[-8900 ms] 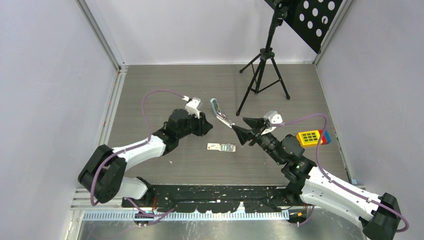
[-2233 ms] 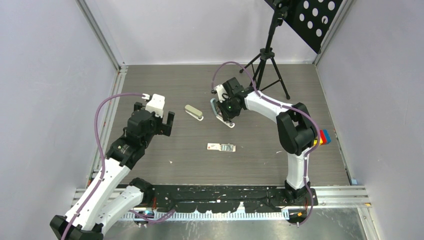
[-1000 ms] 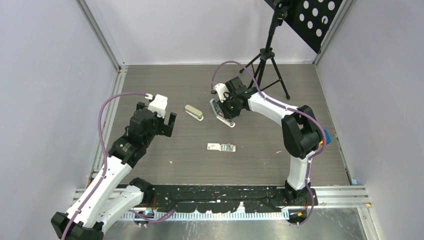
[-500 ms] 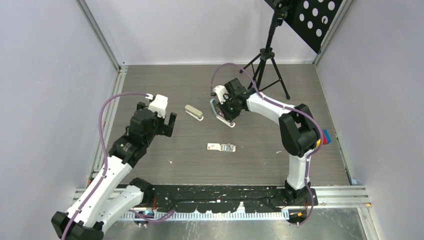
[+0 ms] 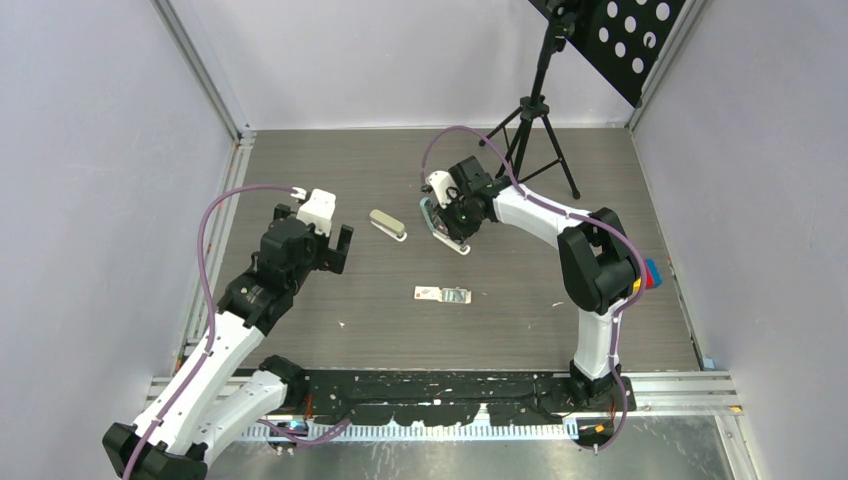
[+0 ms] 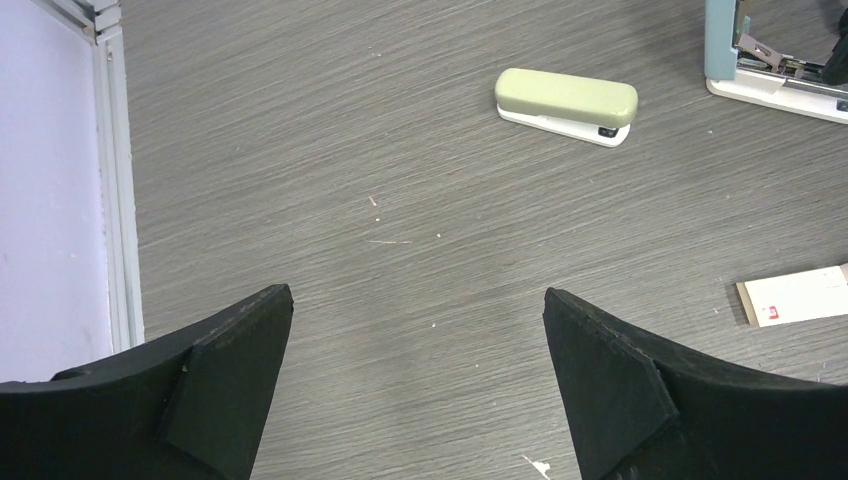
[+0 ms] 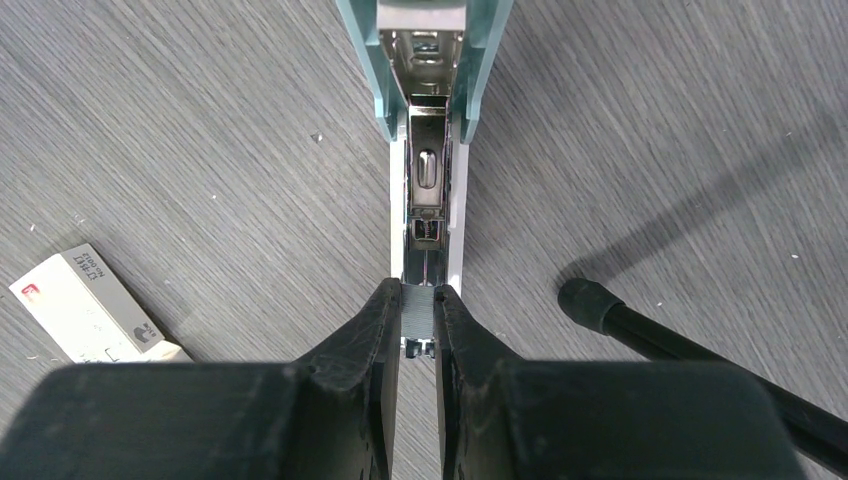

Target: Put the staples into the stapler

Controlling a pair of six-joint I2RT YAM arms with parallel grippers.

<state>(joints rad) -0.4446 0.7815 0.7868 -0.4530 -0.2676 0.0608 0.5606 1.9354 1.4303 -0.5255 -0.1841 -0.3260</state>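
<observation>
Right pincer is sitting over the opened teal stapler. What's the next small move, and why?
Probably ease the right pincer straight down a little. It appears to pinch a grey staple strip, lined up lengthwise over the bare metal channel of the stapler, whose teal lid is swung up clear. The strip seems not yet seated, so lowering comes before releasing.

Top camera looks down from behind me; both wrist cameras view the surface [image 5: 350,170] (sharing the staple box [image 6: 795,295] [image 7: 85,318]).

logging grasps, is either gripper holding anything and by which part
Right gripper pinches a grey staple strip by its sides; left gripper is open, empty.
</observation>
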